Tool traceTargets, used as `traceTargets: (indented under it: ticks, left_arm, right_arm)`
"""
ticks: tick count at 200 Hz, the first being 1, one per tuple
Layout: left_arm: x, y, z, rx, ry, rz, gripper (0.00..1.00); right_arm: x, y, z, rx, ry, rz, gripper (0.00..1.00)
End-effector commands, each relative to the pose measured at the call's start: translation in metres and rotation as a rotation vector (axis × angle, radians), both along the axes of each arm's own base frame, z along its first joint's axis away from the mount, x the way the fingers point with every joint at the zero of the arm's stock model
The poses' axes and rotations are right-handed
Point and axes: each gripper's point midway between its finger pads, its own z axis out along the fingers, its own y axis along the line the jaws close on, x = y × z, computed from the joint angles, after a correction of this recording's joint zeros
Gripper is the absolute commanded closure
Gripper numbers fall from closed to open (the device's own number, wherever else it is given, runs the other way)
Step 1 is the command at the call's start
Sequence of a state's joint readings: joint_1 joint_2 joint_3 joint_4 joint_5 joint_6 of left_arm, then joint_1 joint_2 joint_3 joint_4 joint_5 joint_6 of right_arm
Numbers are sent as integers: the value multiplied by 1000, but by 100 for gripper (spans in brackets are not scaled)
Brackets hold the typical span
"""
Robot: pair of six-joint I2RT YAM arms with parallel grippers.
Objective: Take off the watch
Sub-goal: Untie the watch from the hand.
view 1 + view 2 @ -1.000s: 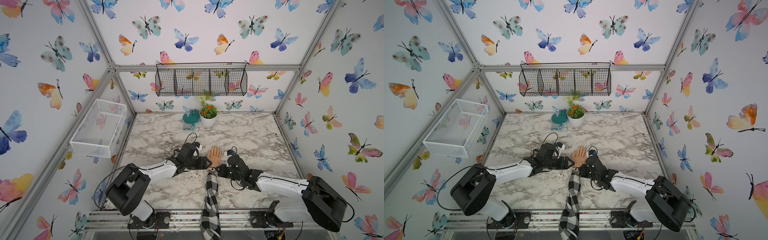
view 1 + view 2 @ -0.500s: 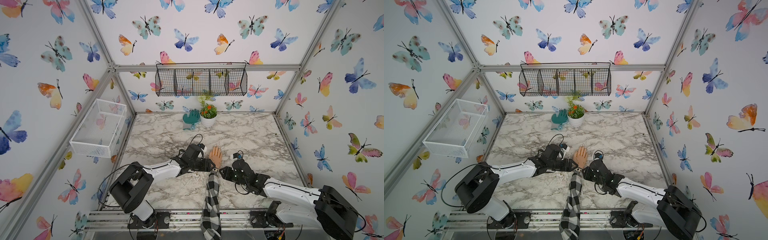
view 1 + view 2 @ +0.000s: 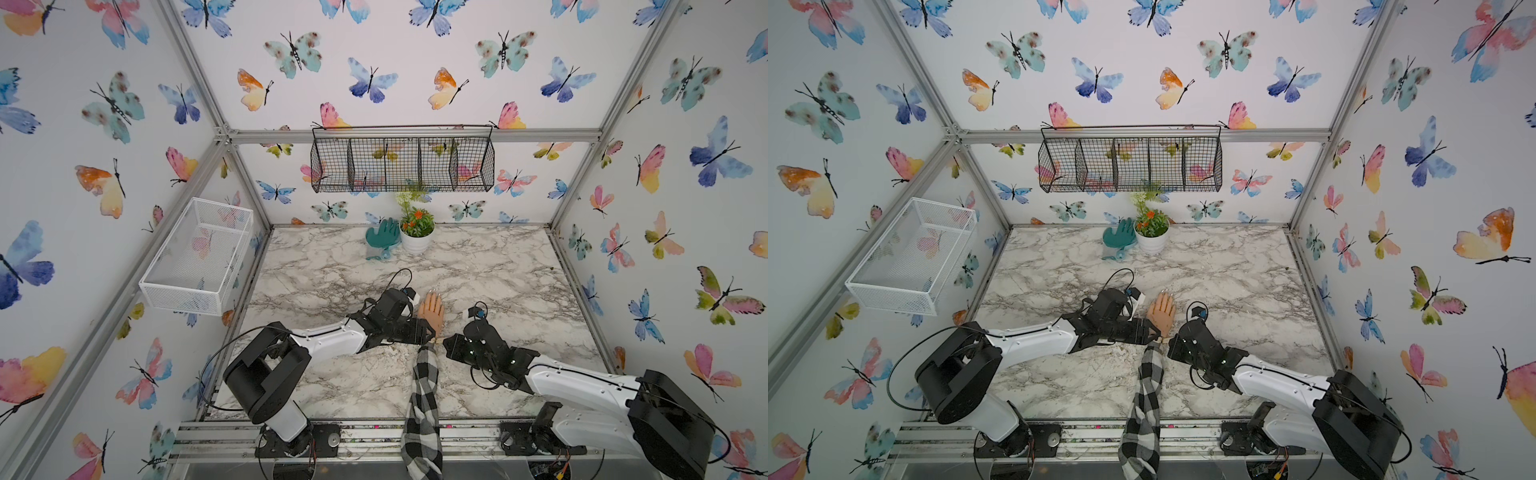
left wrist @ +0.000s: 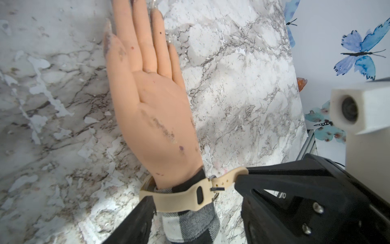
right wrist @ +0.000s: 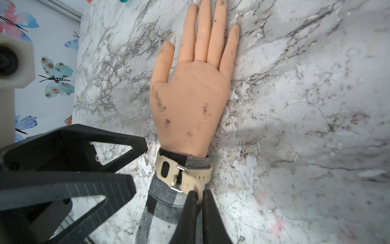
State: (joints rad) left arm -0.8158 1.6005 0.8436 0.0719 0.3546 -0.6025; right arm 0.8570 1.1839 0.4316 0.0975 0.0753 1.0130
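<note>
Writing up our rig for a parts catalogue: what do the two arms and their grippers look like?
The left arm and right arm match: white shells between bulky black joints, thin black cables looping outside. The left gripper and right gripper have black fingers built as open triangular frames with ribbed faces. A white camera block sits at each wrist.

Table (image 3: 498,270): a grey-veined marble top is noted, scuffed in places. A mannequin hand (image 3: 431,309) is laid flat near the middle, fingers toward the far wall. Its checked sleeve (image 3: 424,386) is draped over the near edge. A teal glove (image 3: 381,239) is set just beside a white flowerpot (image 3: 415,245) at the far edge.
</note>
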Motion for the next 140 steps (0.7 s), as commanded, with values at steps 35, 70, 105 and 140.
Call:
traceTargets:
  ticks: [35, 70, 105, 140]
  left_arm:
    - [2, -3, -9, 200, -96, -23, 31]
    - [1, -7, -16, 327, -154, -35, 30]
    - [5, -3, -22, 399, -168, -17, 30]
    - [6, 5, -35, 470, -150, -4, 31]
  right_arm:
    - [-1, -1, -5, -13, 8, -3, 94]
    - [0, 1, -5, -8, 8, -1, 95]
    - [1, 1, -4, -10, 4, -1, 96]
    - [1, 1, -3, -12, 3, -2, 97]
